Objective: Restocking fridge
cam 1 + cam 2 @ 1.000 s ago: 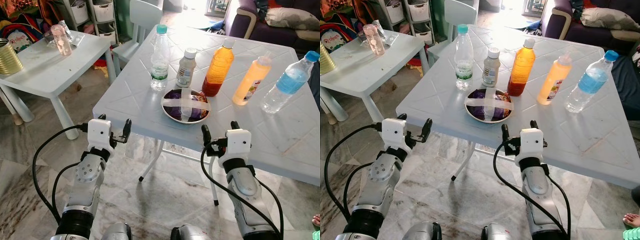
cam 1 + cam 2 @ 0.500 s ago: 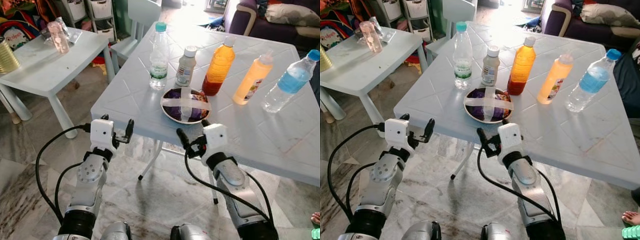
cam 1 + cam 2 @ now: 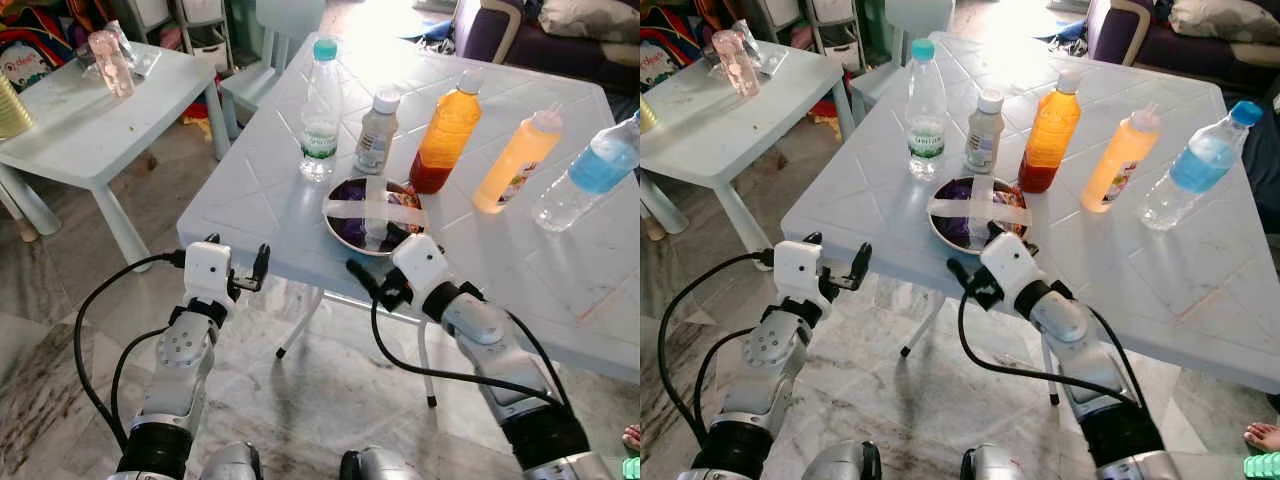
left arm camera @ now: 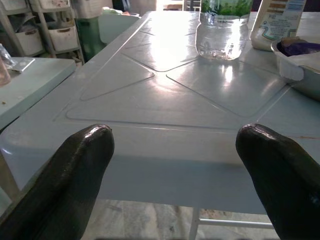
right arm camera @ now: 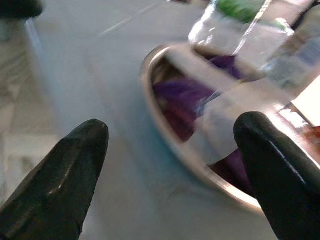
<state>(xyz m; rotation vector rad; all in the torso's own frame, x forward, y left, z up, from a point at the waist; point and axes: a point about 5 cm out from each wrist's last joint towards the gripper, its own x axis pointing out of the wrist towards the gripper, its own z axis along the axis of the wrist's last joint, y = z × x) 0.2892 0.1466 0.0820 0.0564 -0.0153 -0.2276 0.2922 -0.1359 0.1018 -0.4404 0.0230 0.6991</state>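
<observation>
A metal bowl (image 3: 372,213) holding purple contents under two crossed strips of white tape sits near the front edge of the white bench (image 3: 270,150), toward its left front corner. Behind the bowl, in a row running from left to right across the bench, stand a clear water bottle with a teal cap (image 3: 321,108), a small white-capped bottle (image 3: 376,132), a tall bottle of orange-red liquid (image 3: 446,131), a lighter orange bottle (image 3: 516,161) leaning slightly, and a tilted clear bottle with a blue label (image 3: 590,174) near the right edge. The right tool (image 3: 383,270) is at the front edge of the bench, just beside the bowl's near rim, fingers spread apart and grasping nothing; in the right wrist view the bowl (image 5: 200,120) lies ahead between the two black fingers (image 5: 65,175), blurred. The left tool (image 3: 238,262) hangs just off the bench's left front corner, slightly above the edge, also released with fingers apart; the left wrist view looks along the bench top (image 4: 150,100) toward the base of the water bottle (image 4: 217,35). A second, lower white table (image 3: 90,130) stands to the left, carrying a pink cup (image 3: 106,60) and a yellow tin (image 3: 10,105) at its far left. A purple sofa (image 3: 520,40) stands beyond the bench at the far right, on a marble floor (image 3: 60,330).
</observation>
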